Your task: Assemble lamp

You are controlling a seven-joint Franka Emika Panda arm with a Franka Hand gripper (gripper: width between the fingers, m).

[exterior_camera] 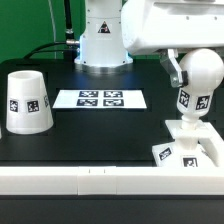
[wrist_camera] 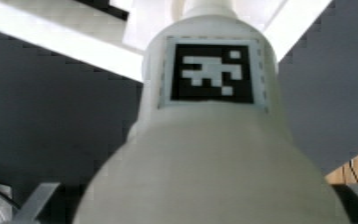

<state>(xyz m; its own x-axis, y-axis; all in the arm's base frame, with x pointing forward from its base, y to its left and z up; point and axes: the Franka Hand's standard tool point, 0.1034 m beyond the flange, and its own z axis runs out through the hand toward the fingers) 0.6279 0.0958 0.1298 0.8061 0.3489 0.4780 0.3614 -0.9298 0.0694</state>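
The bulb [exterior_camera: 203,70] stands upright with its tagged stem [exterior_camera: 190,101] pointing down onto the flat square base [exterior_camera: 186,152] at the exterior view's right. My gripper [exterior_camera: 183,67] is shut on the round bulb from above and behind. In the wrist view the bulb [wrist_camera: 194,165] fills the picture, its stem tag [wrist_camera: 213,70] faces the camera, and a dark finger [wrist_camera: 5,198] shows at each side of it. The tapered shade [exterior_camera: 27,101] stands alone at the exterior view's left, mouth down.
The marker board [exterior_camera: 100,98] lies flat in the middle of the black table. A white rail [exterior_camera: 60,181] runs along the front edge. The robot's white pedestal [exterior_camera: 103,40] stands at the back.
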